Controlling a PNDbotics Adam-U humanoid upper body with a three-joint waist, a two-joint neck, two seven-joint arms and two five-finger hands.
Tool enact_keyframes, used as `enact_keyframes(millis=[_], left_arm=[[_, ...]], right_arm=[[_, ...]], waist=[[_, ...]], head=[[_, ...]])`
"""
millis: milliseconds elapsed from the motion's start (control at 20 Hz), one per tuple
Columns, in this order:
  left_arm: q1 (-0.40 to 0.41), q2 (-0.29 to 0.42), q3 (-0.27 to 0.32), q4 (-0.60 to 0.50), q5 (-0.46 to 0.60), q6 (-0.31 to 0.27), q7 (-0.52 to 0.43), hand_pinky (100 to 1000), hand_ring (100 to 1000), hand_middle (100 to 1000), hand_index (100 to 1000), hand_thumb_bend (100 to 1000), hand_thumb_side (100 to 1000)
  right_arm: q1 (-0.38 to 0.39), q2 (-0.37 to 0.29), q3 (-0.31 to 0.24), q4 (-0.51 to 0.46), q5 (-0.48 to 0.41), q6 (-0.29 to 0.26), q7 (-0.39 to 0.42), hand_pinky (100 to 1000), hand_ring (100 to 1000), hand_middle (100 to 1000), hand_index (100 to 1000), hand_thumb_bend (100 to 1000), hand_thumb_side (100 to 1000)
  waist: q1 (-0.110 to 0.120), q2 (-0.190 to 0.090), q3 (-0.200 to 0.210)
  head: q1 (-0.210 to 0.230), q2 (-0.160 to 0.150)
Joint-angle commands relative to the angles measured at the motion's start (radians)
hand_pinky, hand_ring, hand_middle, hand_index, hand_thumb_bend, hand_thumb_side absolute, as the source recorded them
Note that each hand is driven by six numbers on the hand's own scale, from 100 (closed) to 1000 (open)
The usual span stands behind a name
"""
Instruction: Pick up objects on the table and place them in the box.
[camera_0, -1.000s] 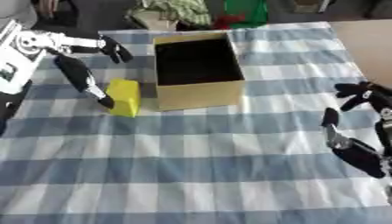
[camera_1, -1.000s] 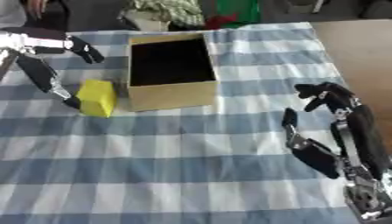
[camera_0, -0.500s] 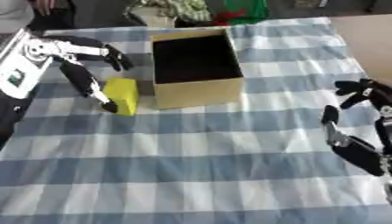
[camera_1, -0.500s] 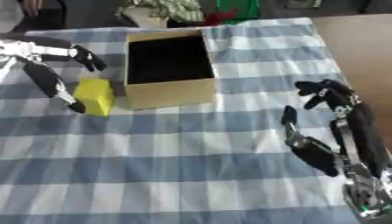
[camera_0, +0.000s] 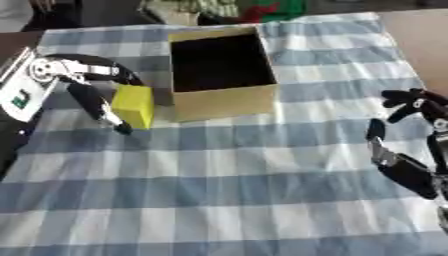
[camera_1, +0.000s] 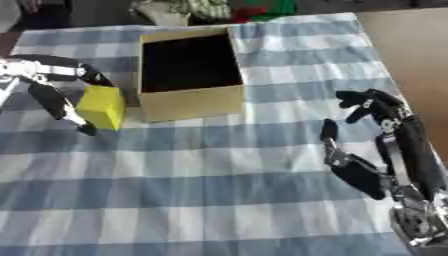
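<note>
No text, label, brand, number or sign can be read anywhere. The white plate (camera_0: 19, 95) on the arm just behind the left hand (camera_0: 87, 85) carries a small dark green mark, too blurred to make out as letters or a symbol. The cardboard box (camera_0: 223, 102) beside that hand shows plain walls with no print, and the yellow block (camera_0: 134, 105) shows none either.
</note>
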Motion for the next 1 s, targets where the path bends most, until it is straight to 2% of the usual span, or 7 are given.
enact_keyframes(millis=[50, 200, 450, 600, 850, 1000], left_arm=[[-0.023, 0.011, 0.028, -0.004, 0.007, -0.023, -0.036, 969, 814, 693, 812, 649, 456], [-0.024, 0.015, 0.045, -0.008, 0.008, -0.002, -0.036, 947, 773, 617, 751, 609, 417], [-0.022, 0.017, 0.055, -0.006, -0.009, 0.012, -0.036, 934, 761, 602, 740, 585, 223], [-0.020, 0.013, 0.056, 0.003, -0.011, 0.007, -0.036, 924, 745, 587, 729, 528, 112], [-0.018, 0.010, 0.064, 0.011, -0.006, 0.016, -0.036, 892, 710, 554, 702, 470, 100], [-0.016, 0.010, 0.071, 0.010, -0.007, 0.028, -0.034, 860, 655, 504, 655, 416, 100]], right_arm=[[-0.006, -0.003, -0.003, -0.015, 0.005, 0.007, 0.000, 869, 511, 601, 794, 100, 412], [-0.007, 0.001, -0.002, -0.015, 0.009, 0.010, 0.000, 870, 511, 600, 795, 100, 411], [-0.008, 0.007, -0.002, -0.015, 0.011, 0.014, -0.003, 871, 510, 599, 796, 100, 413], [-0.010, 0.010, -0.003, -0.015, 0.010, 0.015, -0.005, 872, 509, 599, 797, 100, 413], [-0.011, 0.014, -0.003, -0.015, 0.011, 0.018, -0.005, 873, 508, 598, 798, 100, 413], [-0.011, 0.016, -0.003, -0.015, 0.011, 0.018, -0.004, 874, 508, 598, 799, 100, 413]], waist=[[-0.003, -0.013, -0.002], [-0.004, -0.010, -0.005], [-0.002, -0.006, -0.009], [-0.002, -0.003, -0.012], [-0.003, 0.000, -0.013], [-0.002, 0.000, -0.014]], head=[[-0.004, 0.000], [-0.007, 0.001], [-0.008, 0.004], [-0.011, 0.009], [-0.014, 0.009], [-0.014, 0.008]])
